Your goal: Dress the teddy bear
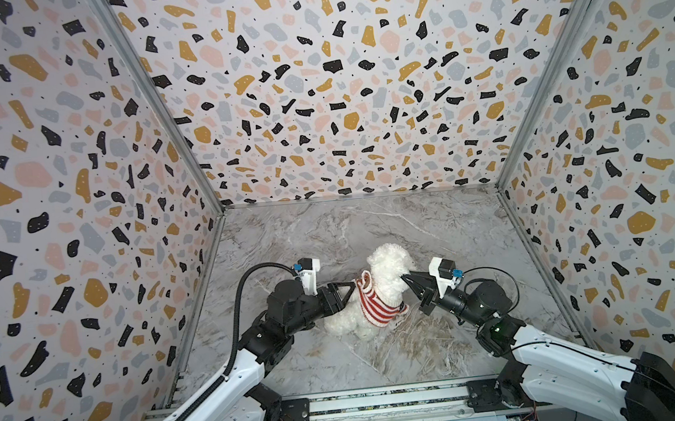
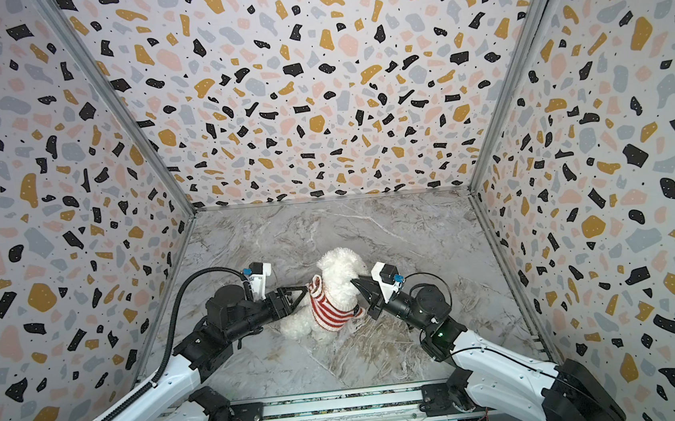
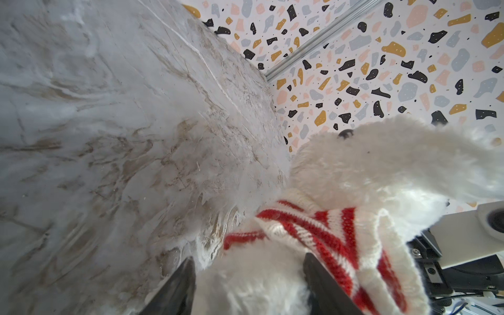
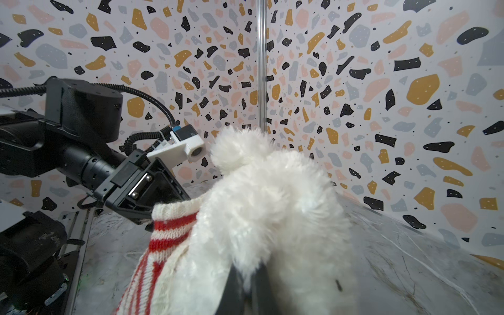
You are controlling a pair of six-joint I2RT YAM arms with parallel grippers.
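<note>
My left gripper (image 1: 349,289) stands with its jaws apart, straddling fluff at the flank of the small fluffy cream-white plush teddy bear (image 1: 390,263). It sits just beside the hem of the red-and-white striped knitted sweater (image 1: 377,306) and clamps nothing that I can see. My right gripper (image 1: 405,278) is closed, pinching fur at the side of the bear's head or neck; I judge that it props the bear up.

The bear sits in the middle of the grey marble-patterned tabletop (image 1: 329,229), between my two arms.

The sweater is past the head and wraps the torso, so the main part looks done. A ribbed cuff (image 1: 364,278) pokes up beside the head and looks empty, so I judge an arm is not yet through it. The knit lies bunched and askew and wants pulling down; the legs are bare.

The bear half sits, tilted. Its long axis runs from the legs, near my left arm, up and back to the head, toward the rear wall. Both top views show only fluff there. The left wrist view shows a dark spot (image 3: 345,133) at the head's edge, eye or nose, so the face seems turned away from me.
</note>
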